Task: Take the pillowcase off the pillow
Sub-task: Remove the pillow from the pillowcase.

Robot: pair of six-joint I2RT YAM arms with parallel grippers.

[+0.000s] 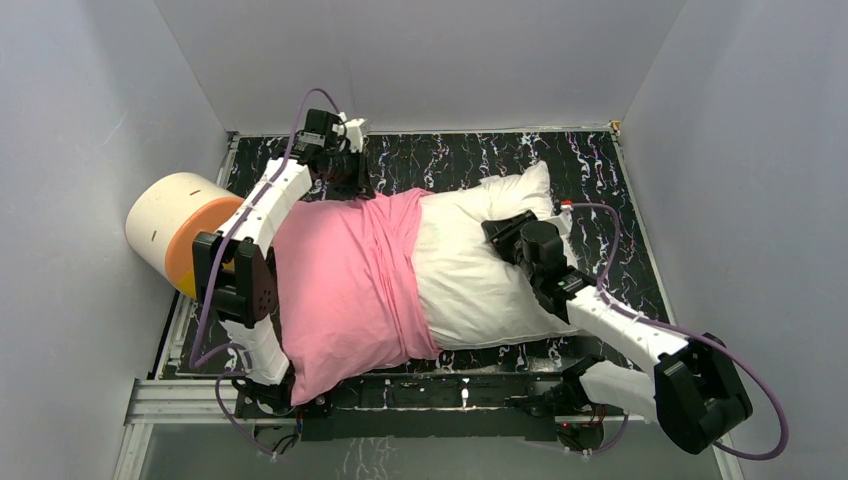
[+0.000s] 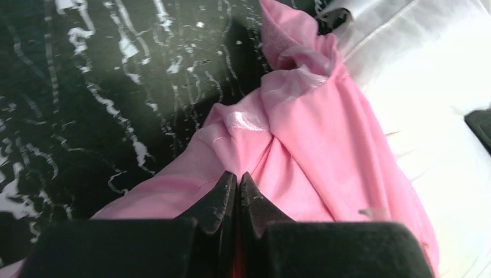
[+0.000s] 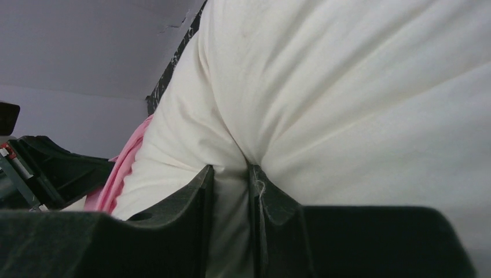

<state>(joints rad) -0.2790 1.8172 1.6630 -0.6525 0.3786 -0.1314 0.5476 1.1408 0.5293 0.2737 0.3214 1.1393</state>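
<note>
The left fingers are pressed together on the pillowcase, with a thin fold of its pink cloth nipped at their tips. Just ahead of those tips the cloth bunches into shiny creases. To their left lies the black, white-veined worktop. To their right, beyond the pink ridge, the white pillow shows bare.

The right fingers pinch a tuck of the pillow's white fabric, which fills the narrow gap between them and swells up plump beyond. To the left of the right fingers, a strip of pink edge peeks out from behind the pillow's curve.

From above, the pillowcase covers the half of the pillow on the left fingers' side, its open edge gathered in a band across the pillow's middle. The other half, where the right fingers grip, lies uncovered. The pillow rests on the worktop. A cream-and-orange cylinder sits at the worktop's left edge, well apart from both sets of fingers.
</note>
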